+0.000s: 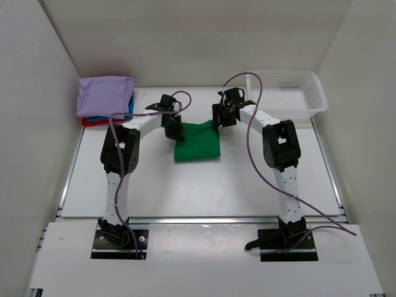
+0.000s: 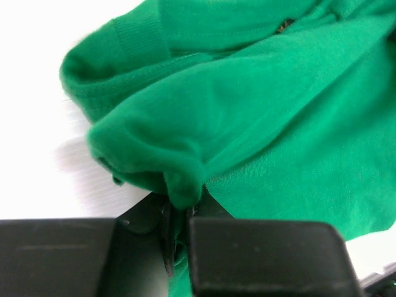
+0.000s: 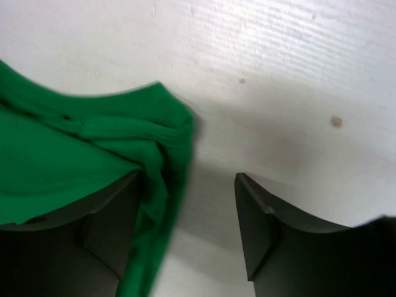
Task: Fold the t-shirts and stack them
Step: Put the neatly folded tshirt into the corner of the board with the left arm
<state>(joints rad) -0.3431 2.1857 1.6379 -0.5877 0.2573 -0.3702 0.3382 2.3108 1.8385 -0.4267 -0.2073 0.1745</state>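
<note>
The green t-shirt lies on the worktop to the right of the folded stack, its far edge running away from that stack; the left jaws clench the stack-side corner, while the right jaws stand parted around the other corner without gripping it.

A white plastic mesh basket sits at the far right corner of a white table; plain white walls surround it.
</note>
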